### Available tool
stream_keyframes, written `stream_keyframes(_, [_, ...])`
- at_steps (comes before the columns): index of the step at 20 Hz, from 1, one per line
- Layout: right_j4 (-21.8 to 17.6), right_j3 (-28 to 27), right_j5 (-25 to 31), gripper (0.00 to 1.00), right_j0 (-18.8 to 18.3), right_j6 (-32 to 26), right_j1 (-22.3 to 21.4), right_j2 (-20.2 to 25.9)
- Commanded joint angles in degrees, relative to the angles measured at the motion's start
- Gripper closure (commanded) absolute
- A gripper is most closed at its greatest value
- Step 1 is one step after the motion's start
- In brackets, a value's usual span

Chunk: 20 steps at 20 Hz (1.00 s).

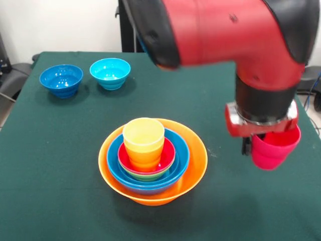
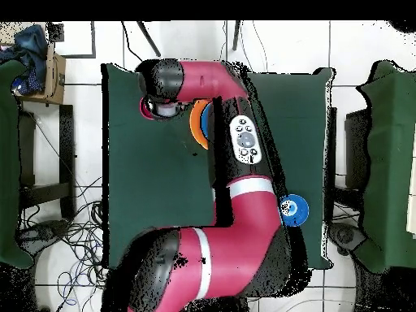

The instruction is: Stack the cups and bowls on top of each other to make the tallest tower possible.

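The tower stands at the table's middle: a very large orange bowl holds a blue bowl, a green and a red bowl, then an orange cup with a yellow cup on top. My gripper is to the right of the tower, shut on a red/pink cup that it holds upright just above the cloth. In the overhead view the arm hides most of the tower; an edge of the orange bowl and the pink cup show.
A dark-blue bowl and a light-blue bowl sit upright side by side at the far left of the green table. The dark-blue bowl also shows in the overhead view. The arm's red body hangs over the table's far right.
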Motion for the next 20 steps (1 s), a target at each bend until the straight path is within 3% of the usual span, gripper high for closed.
stream_keyframes(1, [2.3, 3.8, 8.5, 1.00, -4.9, -18.5, -9.2, 6.0])
stream_keyframes(6, [1.7, 3.2, 11.4, 1.00, -6.4, -19.6, -10.0, 6.8])
stream_keyframes(11, [0.9, 10.9, 6.8, 1.00, -9.9, -23.0, -12.7, 7.8])
stream_keyframes(20, [-2.2, 17.2, 4.3, 1.00, -12.6, -25.0, -16.1, 8.0])
